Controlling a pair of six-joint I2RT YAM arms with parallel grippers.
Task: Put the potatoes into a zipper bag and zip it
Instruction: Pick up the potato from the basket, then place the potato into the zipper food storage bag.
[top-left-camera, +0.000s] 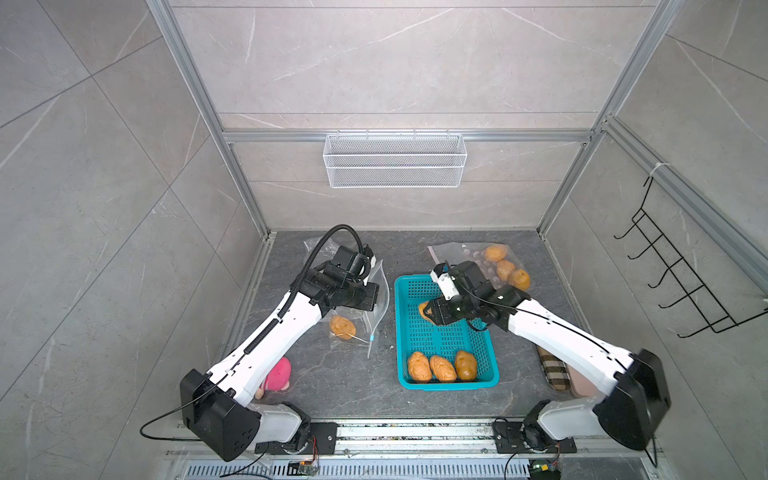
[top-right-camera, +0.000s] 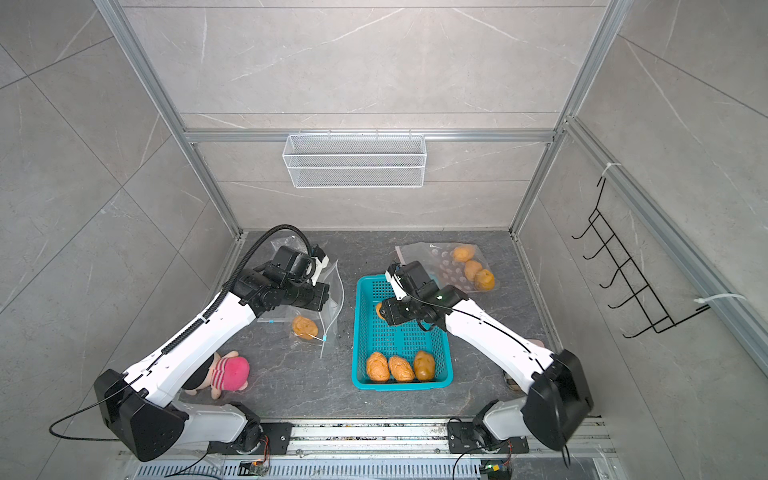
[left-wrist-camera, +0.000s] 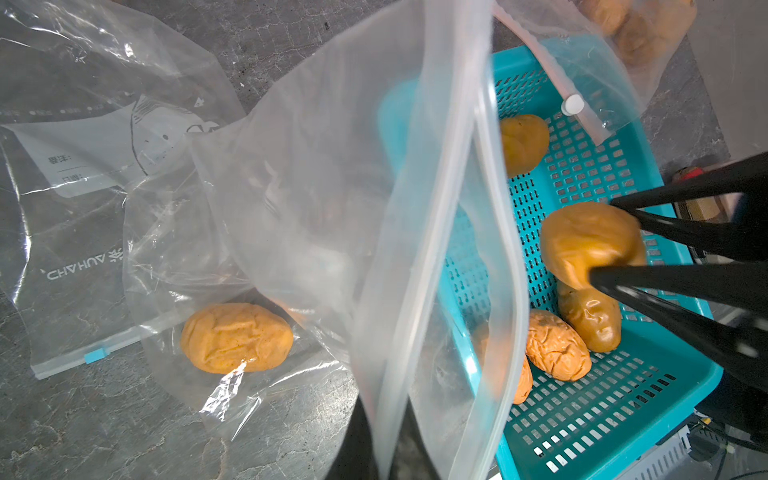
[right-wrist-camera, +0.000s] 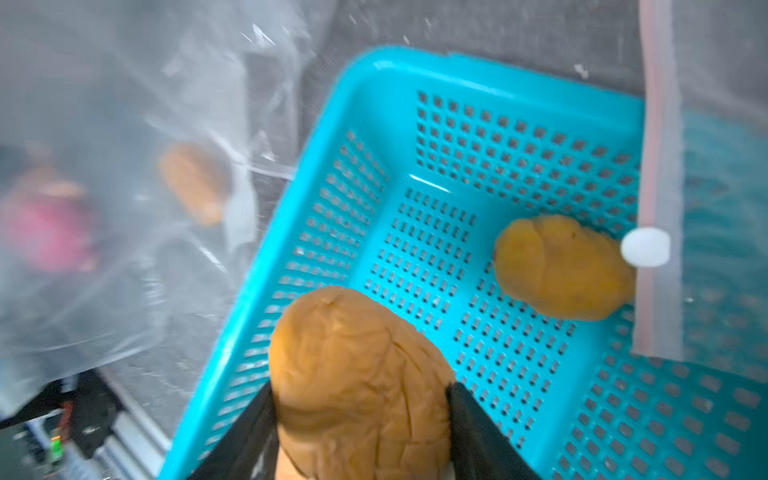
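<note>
From where I stand, the left pincer (top-left-camera: 375, 297) is pinched shut on the upper lip of the zipper bag (left-wrist-camera: 332, 187). It holds one side of the mouth up off the table (top-left-camera: 332, 374) so the opening faces right, towards the teal basket (top-left-camera: 449, 384). I'd say it is there purely to give the other arm a gap to aim at. One bagged potato (left-wrist-camera: 236, 337) lies in the bottom of that bag on the table, which probably helps pin the slack film down. The right pincer (left-wrist-camera: 606, 239) is clamped around a potato (right-wrist-camera: 353, 357), gripping it across its width with most of its body poking out past the fingertips. It is lifted clear of the basket floor, over the basket's left half. My guess is it is bound for the open mouth just to the left. A row of three potatoes (top-left-camera: 443, 368) lies side by side at the near end of the basket, and a lone potato (right-wrist-camera: 561, 268) sits towards the far end. On the far right a second bag (top-left-camera: 469, 253) holds another trio of potatoes (top-left-camera: 505, 269). Its zipper strip and white slider (right-wrist-camera: 645, 247) hang over the basket's far corner, and I cannot tell whether it is zipped. A flat printed bag (left-wrist-camera: 83, 166) lies at the far left. The pink plush toy (top-right-camera: 230, 372) at the near left has no part in this.
</note>
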